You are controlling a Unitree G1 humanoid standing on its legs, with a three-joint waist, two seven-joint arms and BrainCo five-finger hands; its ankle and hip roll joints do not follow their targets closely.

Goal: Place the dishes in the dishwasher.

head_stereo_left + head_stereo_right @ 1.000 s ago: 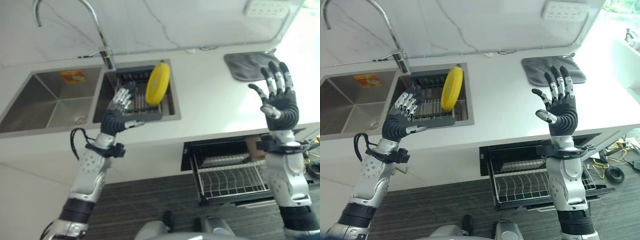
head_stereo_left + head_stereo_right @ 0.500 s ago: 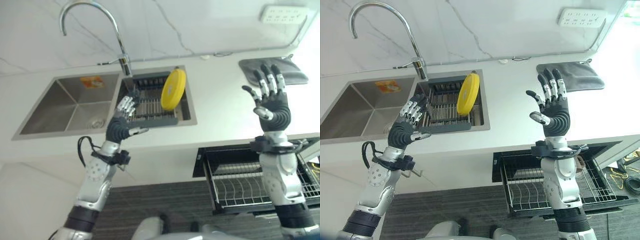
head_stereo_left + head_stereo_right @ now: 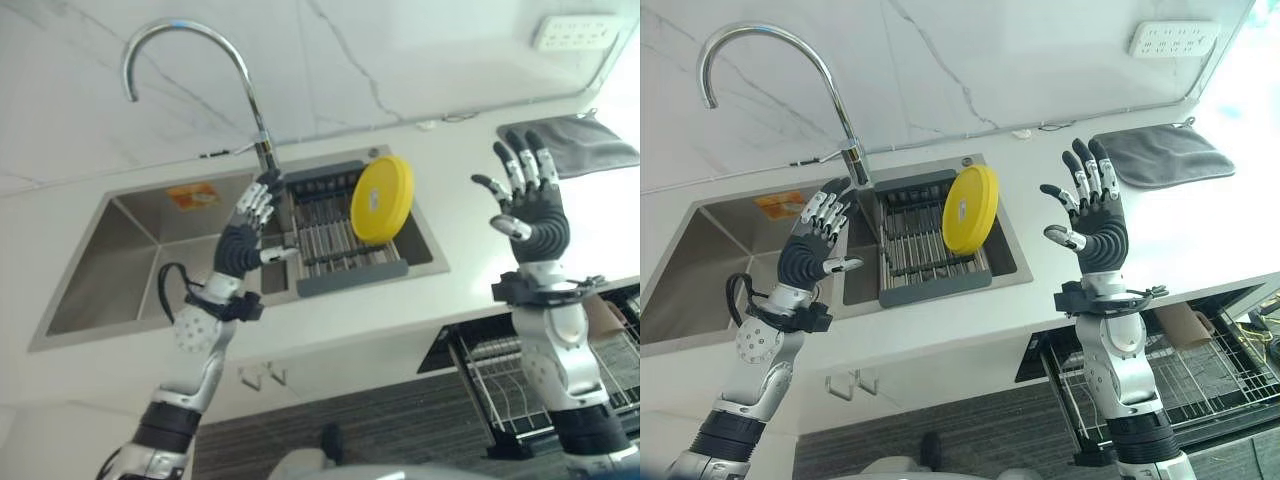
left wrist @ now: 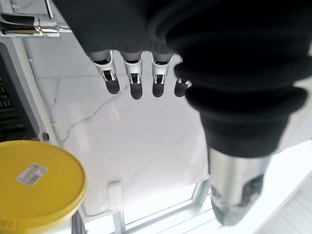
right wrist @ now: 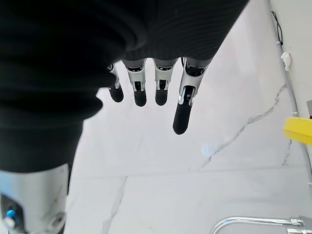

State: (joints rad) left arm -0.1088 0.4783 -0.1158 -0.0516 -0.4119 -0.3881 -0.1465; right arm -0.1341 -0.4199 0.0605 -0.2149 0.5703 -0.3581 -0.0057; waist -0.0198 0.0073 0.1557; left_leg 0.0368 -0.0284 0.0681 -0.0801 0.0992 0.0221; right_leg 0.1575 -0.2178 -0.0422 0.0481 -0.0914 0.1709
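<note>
Standing between raised left hand (image 3: 812, 255) and right hand (image 3: 1095, 225): yellow plate (image 3: 969, 208).

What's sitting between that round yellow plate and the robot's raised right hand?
Nothing stands there. In the right eye view the round yellow plate leans in the grey dish rack, and bare white countertop runs from the sink's edge towards the open right robot hand.

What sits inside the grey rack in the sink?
A yellow plate stands on edge in the grey rack, at its right end. The other slots look empty; the basin under the rack is hidden.
</note>
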